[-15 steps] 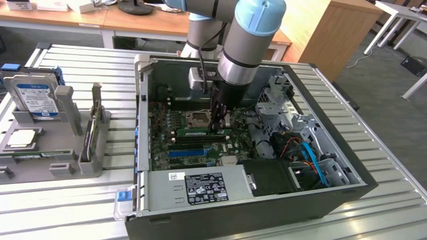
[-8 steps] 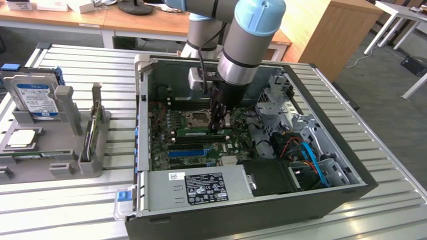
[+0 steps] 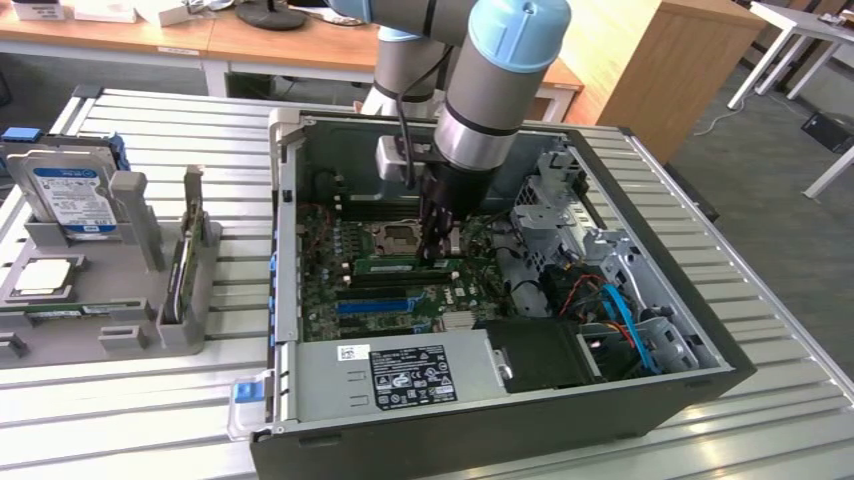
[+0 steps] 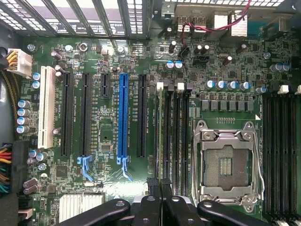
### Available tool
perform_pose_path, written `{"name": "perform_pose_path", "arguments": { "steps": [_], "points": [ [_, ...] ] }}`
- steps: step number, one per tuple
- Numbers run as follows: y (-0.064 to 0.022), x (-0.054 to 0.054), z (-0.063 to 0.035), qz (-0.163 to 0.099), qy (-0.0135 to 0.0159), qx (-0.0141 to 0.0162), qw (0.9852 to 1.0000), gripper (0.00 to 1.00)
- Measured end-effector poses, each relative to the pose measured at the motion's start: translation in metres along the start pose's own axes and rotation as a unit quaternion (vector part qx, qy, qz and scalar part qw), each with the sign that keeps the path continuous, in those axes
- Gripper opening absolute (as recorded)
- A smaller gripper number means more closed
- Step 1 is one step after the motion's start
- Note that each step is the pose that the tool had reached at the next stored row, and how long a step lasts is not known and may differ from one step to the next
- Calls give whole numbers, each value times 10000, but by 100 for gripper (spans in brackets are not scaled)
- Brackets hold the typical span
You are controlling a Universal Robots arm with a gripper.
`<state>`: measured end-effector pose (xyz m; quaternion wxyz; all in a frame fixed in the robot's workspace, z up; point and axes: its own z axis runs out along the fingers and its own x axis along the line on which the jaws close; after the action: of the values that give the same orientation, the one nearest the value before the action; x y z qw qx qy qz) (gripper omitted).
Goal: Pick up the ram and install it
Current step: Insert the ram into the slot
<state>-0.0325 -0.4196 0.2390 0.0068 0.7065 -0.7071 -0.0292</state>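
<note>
Apparently we are looking at the ram (image 3: 404, 266) standing on edge along the memory slots (image 4: 171, 132), just beside the processor socket (image 3: 400, 237), inside the computer case (image 3: 287, 190) on the bench (image 3: 147, 420). The end effector (image 3: 435, 246) is closed, its tips meeting the ram's end toward the exterior view's right; we are not telling grip from push. We are judging installation in hand: seating is calling for straight, even downward pressure.

silver arm (image 3: 478, 135), light blue joint caps (image 3: 521, 35), black end effector (image 4: 160, 186)
</note>
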Motion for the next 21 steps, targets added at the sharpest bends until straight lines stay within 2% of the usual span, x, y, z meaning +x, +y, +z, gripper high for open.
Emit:
{"name": "perform_pose_path", "arguments": {
  "steps": [21],
  "points": [
    [-2,-7,39,-1,0,1,10000,12]
  ]
}}
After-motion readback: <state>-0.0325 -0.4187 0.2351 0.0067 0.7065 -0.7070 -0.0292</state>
